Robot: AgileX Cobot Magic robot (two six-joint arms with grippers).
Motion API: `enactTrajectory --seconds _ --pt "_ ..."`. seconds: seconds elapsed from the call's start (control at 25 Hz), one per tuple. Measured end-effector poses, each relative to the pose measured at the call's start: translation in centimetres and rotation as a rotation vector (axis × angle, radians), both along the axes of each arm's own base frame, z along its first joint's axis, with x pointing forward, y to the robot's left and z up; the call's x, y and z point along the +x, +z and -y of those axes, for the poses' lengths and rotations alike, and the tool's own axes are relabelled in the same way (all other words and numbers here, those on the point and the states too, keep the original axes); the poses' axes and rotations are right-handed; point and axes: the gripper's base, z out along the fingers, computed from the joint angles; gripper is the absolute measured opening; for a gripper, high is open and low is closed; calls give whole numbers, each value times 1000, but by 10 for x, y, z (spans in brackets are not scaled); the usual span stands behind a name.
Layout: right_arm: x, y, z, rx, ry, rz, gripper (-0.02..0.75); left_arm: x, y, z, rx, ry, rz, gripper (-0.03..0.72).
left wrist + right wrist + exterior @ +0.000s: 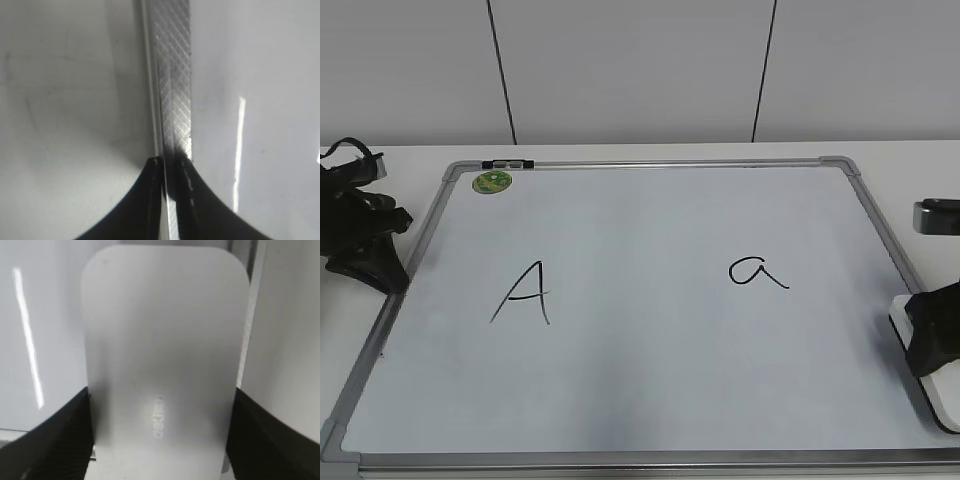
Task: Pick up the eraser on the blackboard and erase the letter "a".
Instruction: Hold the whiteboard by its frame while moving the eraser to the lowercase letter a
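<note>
The blackboard [650,400] is a white board with a silver frame, lying flat on the table. The small letter "a" [757,272] is written in its right half. The white eraser [945,400] lies at the board's right edge, over the frame. My right gripper [925,340] straddles it. In the right wrist view the eraser [165,340] fills the space between the fingers of my right gripper [160,440], which press on both long sides. My left gripper [392,272] is at the board's left edge. In the left wrist view this gripper [172,170] is shut on the metal frame [172,75].
A capital "A" [525,293] is written in the board's left half. A green sticker [491,182] and a small black-and-grey clip [507,163] are at the far left corner. The grey object [938,215] right of the board is part of my right arm.
</note>
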Motion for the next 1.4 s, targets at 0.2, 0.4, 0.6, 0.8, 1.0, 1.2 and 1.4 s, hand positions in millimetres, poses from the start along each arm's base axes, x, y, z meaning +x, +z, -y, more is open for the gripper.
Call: enactTrajectory --seconds 0.2,0.4,0.6,0.8,1.0,1.2,1.4 --pt "-1 19 0 3 2 48 538 0 0 0 0 0 0 35" --pt "8 31 -3 37 10 111 538 0 0 0 0 0 0 35" --pt "24 44 -15 70 69 198 538 0 0 0 0 0 0 35" --pt "54 43 -42 81 164 188 538 0 0 0 0 0 0 35" --pt "89 37 -66 78 243 158 538 0 0 0 0 0 0 35" --pt "121 19 -73 34 293 90 538 0 0 0 0 0 0 35" --pt "142 3 -73 -3 310 23 538 0 0 0 0 0 0 35"
